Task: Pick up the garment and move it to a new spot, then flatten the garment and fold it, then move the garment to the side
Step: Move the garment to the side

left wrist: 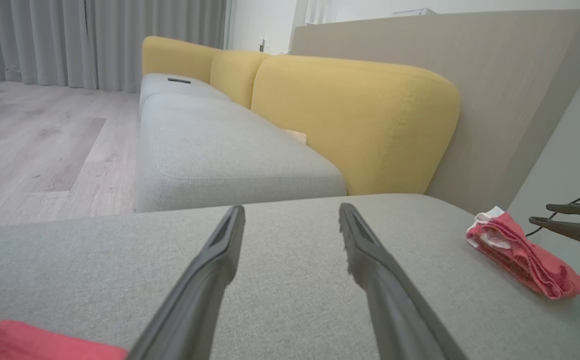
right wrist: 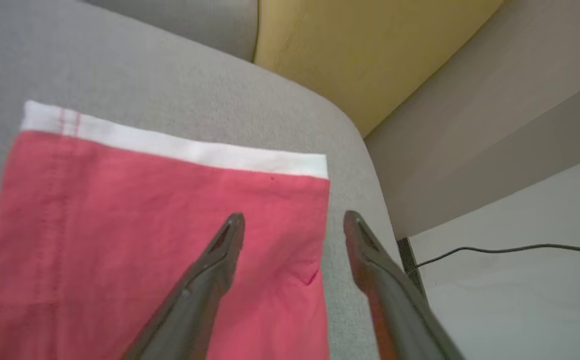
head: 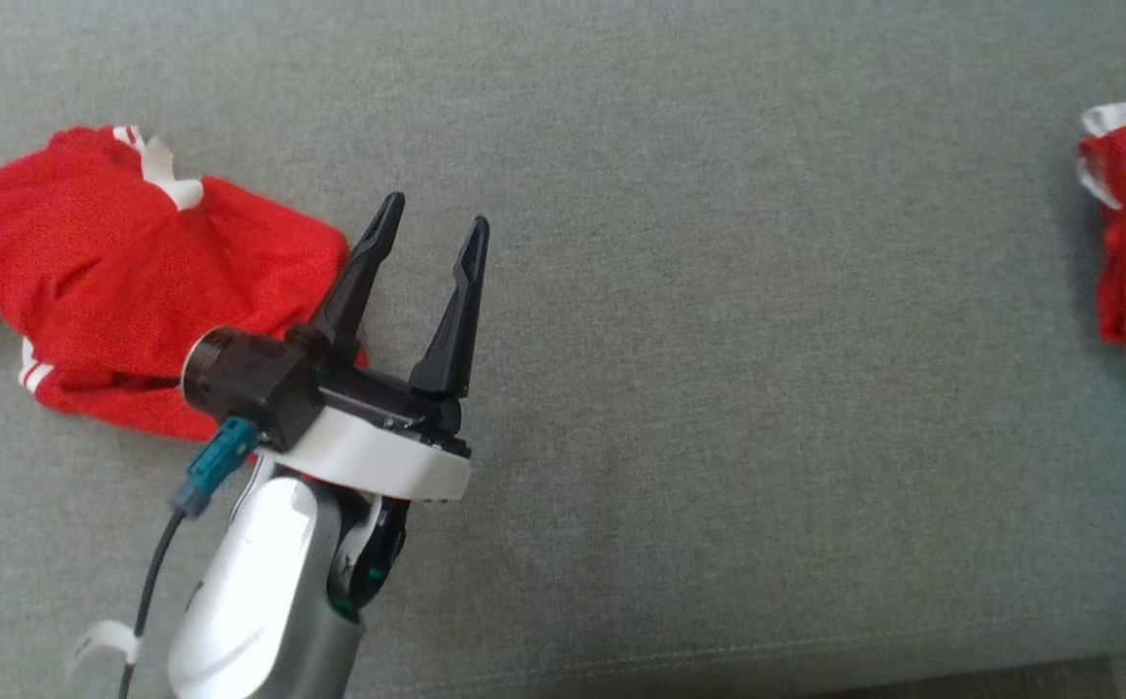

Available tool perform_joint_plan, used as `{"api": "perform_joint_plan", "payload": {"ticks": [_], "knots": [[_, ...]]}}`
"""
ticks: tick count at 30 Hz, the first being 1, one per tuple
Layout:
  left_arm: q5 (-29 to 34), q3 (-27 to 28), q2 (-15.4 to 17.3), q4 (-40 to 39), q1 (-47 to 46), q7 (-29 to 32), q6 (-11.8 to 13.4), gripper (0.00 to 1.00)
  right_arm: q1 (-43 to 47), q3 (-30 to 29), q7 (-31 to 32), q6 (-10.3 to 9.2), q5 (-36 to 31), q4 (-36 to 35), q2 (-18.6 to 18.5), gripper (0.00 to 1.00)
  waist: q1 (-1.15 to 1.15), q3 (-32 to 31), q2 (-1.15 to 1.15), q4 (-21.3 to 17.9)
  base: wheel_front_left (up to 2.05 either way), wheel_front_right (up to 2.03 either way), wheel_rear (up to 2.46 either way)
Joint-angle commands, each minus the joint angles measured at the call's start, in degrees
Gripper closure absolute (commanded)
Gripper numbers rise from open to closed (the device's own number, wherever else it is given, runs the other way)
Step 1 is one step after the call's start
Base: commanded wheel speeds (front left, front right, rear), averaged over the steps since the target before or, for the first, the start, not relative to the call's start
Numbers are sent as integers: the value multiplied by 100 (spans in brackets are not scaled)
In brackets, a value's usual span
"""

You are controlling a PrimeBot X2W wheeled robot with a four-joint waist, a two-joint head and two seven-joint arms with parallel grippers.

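L hand: open, fingers spread, nothing betw. them; hovers over the bare grey cushion, tips pointing up the head view.
R hand: also open, fingers apart, holding nothing; sits above the folded garment, one finger over the cloth, the other past its side edge, near the cushion rim.
Under R hand: folded garment is a flat red rectangle w/ a white band along the edge ahead of the fingertips; at the cushion's R end, well apart from L hand.
Beside L hand: crumpled garment, red w/ white stripes, bunched; just L of L hand, part hidden behind its wrist in head view; long axis approx. upper-L to lower-R.
Key relation: L hand is nearer the crumpled piece, which lies to its L & behind the fingertips; R hand is well apart from it. Prob. L arm's pick, needing a turn L.
Status (judgement): folded piece looks done & set aside.
Writing/brands: none legible; stripes only.
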Motion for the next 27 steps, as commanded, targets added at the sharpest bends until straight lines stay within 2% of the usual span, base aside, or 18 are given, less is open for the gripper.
{"api": "perform_joint_plan", "payload": {"ticks": [1,4,8,11,12,17,21,27], "knots": [[-49,210,38,-168,-105,-29,-15,0,22,-36,-78,-5,-48,-223,-88,0,0,-89,0,-19,0,0,0],[-64,258,38,-169,-31,-29,1,0,63,-208,-157,-5,-115,-539,265,0,0,-283,0,-46,0,0,0],[-87,358,38,-199,108,-29,50,0,247,-428,-300,-5,-80,-1140,917,0,0,-601,0,-64,0,0,0],[-88,442,38,-241,234,-29,85,0,490,-602,-443,-5,20,-1689,1476,0,0,-831,0,-57,0,0,0],[-80,505,38,-260,330,-29,100,0,692,-698,-546,-5,73,-2068,1858,0,0,-984,0,-40,0,0,0],[-99,651,38,-301,631,-29,139,0,1345,-823,-753,-5,212,-2876,2782,0,0,-1312,0,28,0,0,0],[20,706,38,-262,888,-29,138,0,1949,-681,-969,-5,326,-3244,3085,0,0,-1525,0,80,0,0,0],[15,743,38,-245,1243,-29,162,0,2727,-526,-1483,-5,490,-3454,3160,0,0,-1713,0,140,0,0,0]]}}
